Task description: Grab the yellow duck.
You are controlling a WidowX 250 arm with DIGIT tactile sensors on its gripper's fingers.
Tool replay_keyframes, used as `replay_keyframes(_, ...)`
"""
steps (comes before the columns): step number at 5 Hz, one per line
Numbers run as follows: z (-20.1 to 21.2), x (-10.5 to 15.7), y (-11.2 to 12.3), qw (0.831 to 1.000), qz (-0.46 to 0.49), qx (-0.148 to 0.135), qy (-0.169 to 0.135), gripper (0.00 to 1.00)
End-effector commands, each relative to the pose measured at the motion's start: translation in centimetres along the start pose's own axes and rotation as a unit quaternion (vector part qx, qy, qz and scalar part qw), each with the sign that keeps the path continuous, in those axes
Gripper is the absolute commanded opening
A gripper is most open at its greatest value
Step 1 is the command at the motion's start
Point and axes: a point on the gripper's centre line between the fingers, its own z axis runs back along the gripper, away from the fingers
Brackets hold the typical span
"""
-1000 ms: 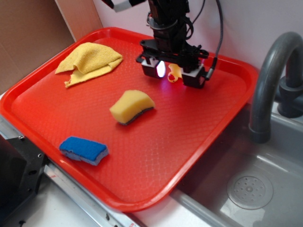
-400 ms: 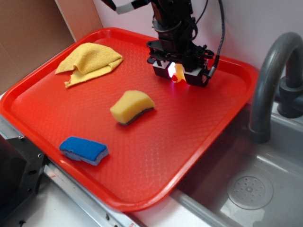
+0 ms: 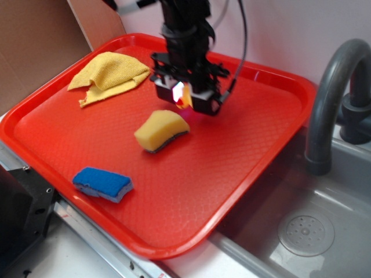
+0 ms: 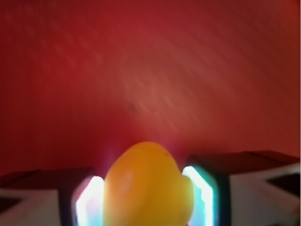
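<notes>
The yellow duck point(image 4: 148, 186) fills the gap between my two lit fingers in the wrist view, glossy and yellow-orange, pressed on both sides. My gripper point(image 3: 185, 97) is shut on the yellow duck point(image 3: 184, 98) and hangs above the red tray point(image 3: 243, 145), just behind the yellow wedge sponge. In the exterior view only a small glowing orange patch of the duck shows between the black fingers. Below the duck the wrist view shows blurred red tray surface point(image 4: 150, 70).
A yellow wedge sponge point(image 3: 161, 130) lies mid-tray, right in front of the gripper. A yellow rag point(image 3: 110, 74) sits at the tray's back left, a blue sponge point(image 3: 102, 183) near its front left. A grey faucet point(image 3: 333, 98) and sink point(image 3: 301, 231) are on the right.
The jaws closed on the duck, and the arm then carried it leftward and forward, from the tray's back right toward the yellow wedge sponge.
</notes>
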Motion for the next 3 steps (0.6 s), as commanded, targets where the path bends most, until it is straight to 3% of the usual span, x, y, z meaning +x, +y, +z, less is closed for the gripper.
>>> replay_keyframes(1, 11.5, -6.1, 2.7, 0.994, 0.062, -0.022, -0.093, 0.00)
replay_keyframes(2, 16.0, -10.2, 4.8, 0.986, 0.102, -0.041, -0.125, 0.00)
replay_keyframes(3, 19.1, -10.9, 6.6, 0.986, 0.127, -0.050, -0.098, 0.00)
